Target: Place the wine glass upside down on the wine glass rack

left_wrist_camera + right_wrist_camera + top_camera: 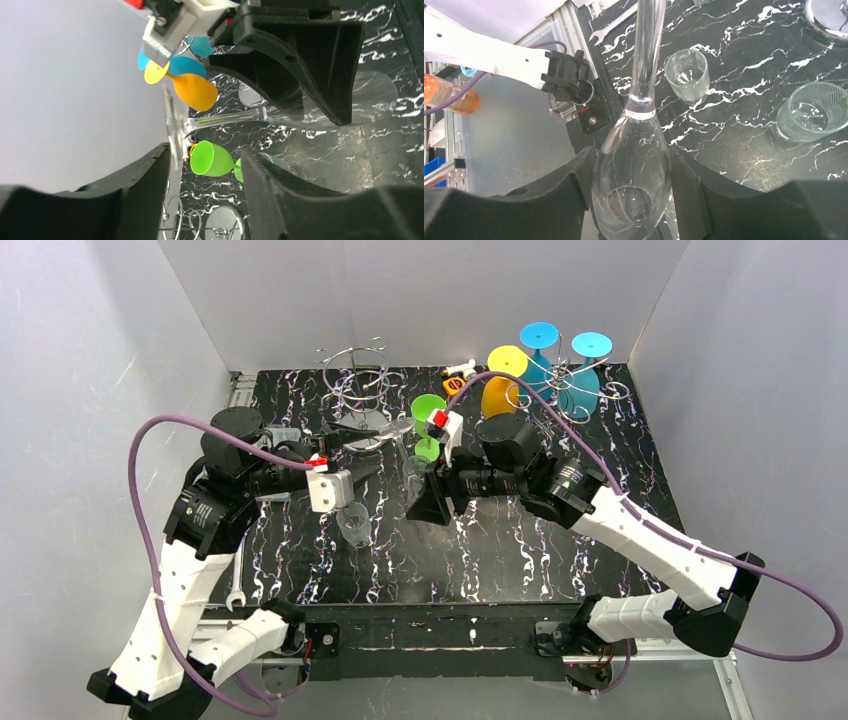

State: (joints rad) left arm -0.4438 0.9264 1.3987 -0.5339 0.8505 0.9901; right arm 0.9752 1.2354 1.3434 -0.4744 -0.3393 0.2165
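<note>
A wine glass rack [355,375] is set at the rear, left of centre; a second rack [522,395], hung with glasses [580,390], at rear right. A tumbler [352,523] is placed before the first, a wrench [236,590] at near left.

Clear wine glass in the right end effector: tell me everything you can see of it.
The wine glass is clear and empty: rounded bowl, long thin stem, flat round foot, looks like real glass. The right end effector is shut on the bowl, one finger on each side. It seems lifted off the black marbled table. In the left wrist view its foot sits just ahead of the open left end effector; whether they touch is unclear.
</note>
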